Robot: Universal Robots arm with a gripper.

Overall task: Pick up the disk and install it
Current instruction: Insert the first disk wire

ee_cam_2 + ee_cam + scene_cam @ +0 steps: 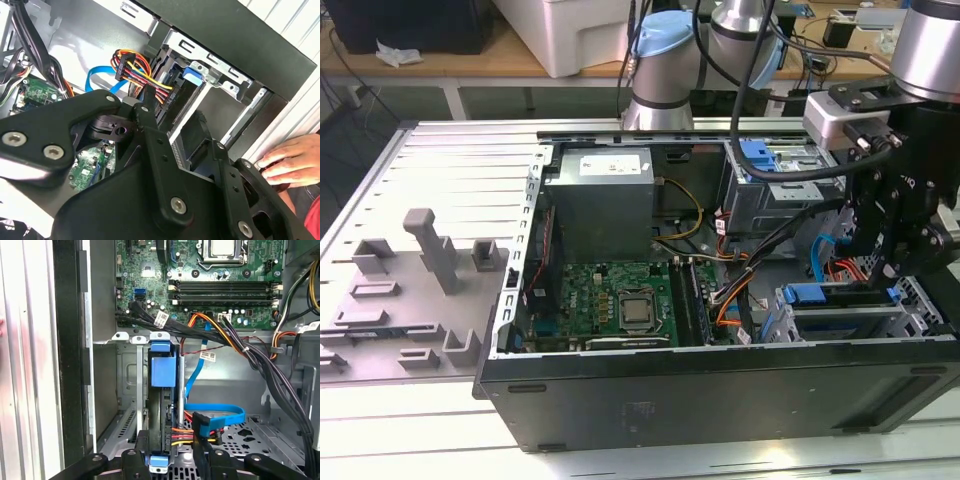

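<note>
End effector [170, 460], one disk [163, 390] in bay

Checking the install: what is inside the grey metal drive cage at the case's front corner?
The blue-framed disk stands on edge in the grey metal drive cage. The black gripper is at its near end. The frame hides its label, and its far end is in plain sight.

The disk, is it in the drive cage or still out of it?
In. The disk stands on edge in the metal drive cage, its blue frame showing, in the first wrist view. Whether it is fully seated, cannot tell.
</note>
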